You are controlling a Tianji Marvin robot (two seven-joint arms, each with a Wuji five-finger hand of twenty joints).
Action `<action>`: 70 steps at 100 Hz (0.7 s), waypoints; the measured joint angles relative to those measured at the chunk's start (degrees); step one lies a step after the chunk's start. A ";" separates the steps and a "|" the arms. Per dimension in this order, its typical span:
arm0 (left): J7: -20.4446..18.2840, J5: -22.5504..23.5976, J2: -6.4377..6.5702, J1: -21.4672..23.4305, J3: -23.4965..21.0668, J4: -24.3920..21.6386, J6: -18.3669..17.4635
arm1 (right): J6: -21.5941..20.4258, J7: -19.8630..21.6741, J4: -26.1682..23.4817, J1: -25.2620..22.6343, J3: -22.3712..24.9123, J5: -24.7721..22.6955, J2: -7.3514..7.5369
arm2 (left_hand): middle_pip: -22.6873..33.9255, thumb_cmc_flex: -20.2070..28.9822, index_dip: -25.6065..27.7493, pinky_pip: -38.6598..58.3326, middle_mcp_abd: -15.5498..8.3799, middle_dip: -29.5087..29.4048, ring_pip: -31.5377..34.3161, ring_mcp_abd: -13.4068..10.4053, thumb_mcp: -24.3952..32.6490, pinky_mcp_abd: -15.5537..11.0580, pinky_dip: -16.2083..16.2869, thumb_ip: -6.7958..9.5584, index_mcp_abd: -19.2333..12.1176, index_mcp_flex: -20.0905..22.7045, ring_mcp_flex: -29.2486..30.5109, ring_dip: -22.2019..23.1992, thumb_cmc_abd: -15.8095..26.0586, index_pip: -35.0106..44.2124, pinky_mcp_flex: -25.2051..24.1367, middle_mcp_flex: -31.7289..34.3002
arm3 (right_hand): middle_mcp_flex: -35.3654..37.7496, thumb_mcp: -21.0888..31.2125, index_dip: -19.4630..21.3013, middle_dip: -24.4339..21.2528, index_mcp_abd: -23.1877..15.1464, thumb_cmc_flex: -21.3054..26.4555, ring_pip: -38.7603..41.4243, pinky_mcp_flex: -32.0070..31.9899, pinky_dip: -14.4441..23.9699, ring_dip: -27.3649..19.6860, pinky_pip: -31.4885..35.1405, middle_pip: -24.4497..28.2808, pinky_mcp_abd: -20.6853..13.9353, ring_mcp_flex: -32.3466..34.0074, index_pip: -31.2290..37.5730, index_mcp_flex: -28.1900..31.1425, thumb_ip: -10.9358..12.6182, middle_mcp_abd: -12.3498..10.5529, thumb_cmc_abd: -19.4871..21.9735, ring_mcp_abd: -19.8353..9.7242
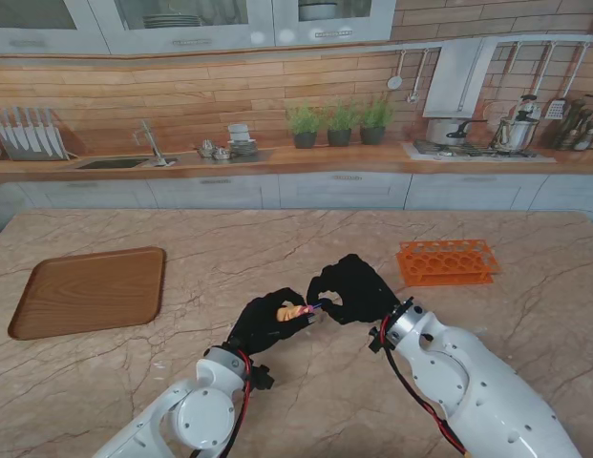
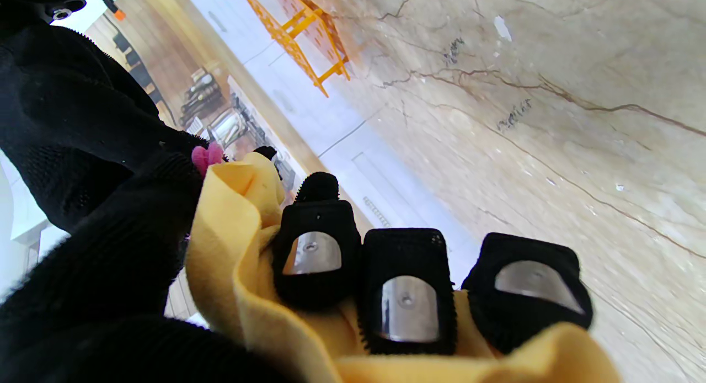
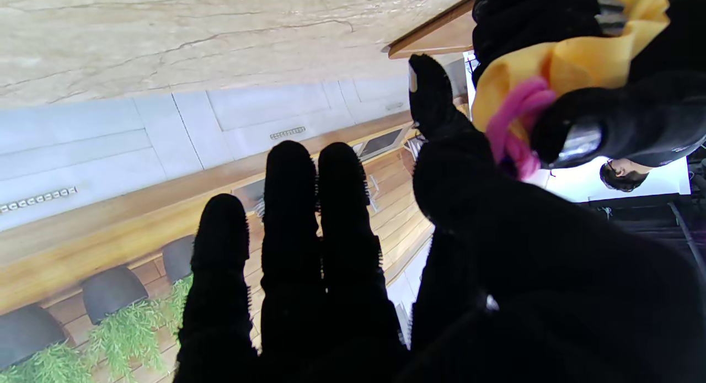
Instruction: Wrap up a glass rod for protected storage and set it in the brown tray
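left hand (image 1: 267, 322) is curling its fingers (image 2: 317, 250) around a bunched yellow cloth (image 2: 237, 245), holding the bundle above the marble table (image 1: 306, 248) near its middle, close to the robot. right hand (image 1: 351, 289) is meeting it from the right, thumb and forefinger pinching a pink band (image 3: 515, 123) at the cloth's end, its other three fingers (image 3: 309, 217) sticking out straight and pressed side by side. glass rod's blue end is showing past the pink band; presumably the rest is inside the cloth, can't confirm. step looks like securing the wrap, i.e. getting the band around the bundle's end. brown tray (image 1: 86, 291) is sitting well apart on the left, nothing in it. orange rack (image 1: 446, 261) is standing to the right, farther from the robot. next move likely calls for left hand keeping the bundle tight while right works the band on, then carrying it left to the tray.
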 measured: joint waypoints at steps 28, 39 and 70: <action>0.33 -0.79 -0.07 0.28 -0.07 -0.19 0.15 | 0.50 3.70 -0.20 0.62 -1.55 1.58 0.27 | 0.01 -1.96 0.00 0.00 -0.01 0.00 0.00 -0.02 -11.07 0.00 0.00 0.00 0.01 0.00 0.00 0.00 4.54 -0.58 0.00 0.00 | 0.00 -2.49 -0.01 -0.24 0.37 2.67 0.01 0.31 -0.57 0.00 0.21 -0.08 0.00 0.00 0.00 -0.03 -0.31 0.00 0.15 0.00; 0.66 -1.00 -0.19 0.50 -0.16 -0.48 1.11 | 0.60 3.76 0.08 1.11 -2.37 1.88 0.27 | 0.01 -2.64 0.00 0.00 -0.01 0.00 0.00 -0.02 -21.02 0.06 0.68 0.13 0.50 0.00 0.00 0.00 11.12 -0.66 0.00 -0.01 | 0.00 -2.59 0.01 -0.25 0.37 2.68 0.01 0.31 -0.57 0.00 0.21 -0.09 0.00 0.00 0.00 -0.41 -0.31 0.00 0.16 0.00; 0.39 -2.66 -0.47 1.24 -0.66 -2.07 4.76 | -0.44 2.81 0.62 2.15 -3.69 -0.97 0.28 | 0.01 -2.53 -0.08 0.00 1.72 0.00 0.00 2.07 -29.21 3.44 2.42 0.20 1.04 2.98 0.00 0.00 19.99 -2.09 -0.84 -0.50 | 0.00 -3.12 -0.36 -0.25 0.72 2.69 0.01 0.30 -0.57 0.00 0.21 -0.09 0.00 0.00 0.01 -0.52 -0.31 0.00 0.16 0.00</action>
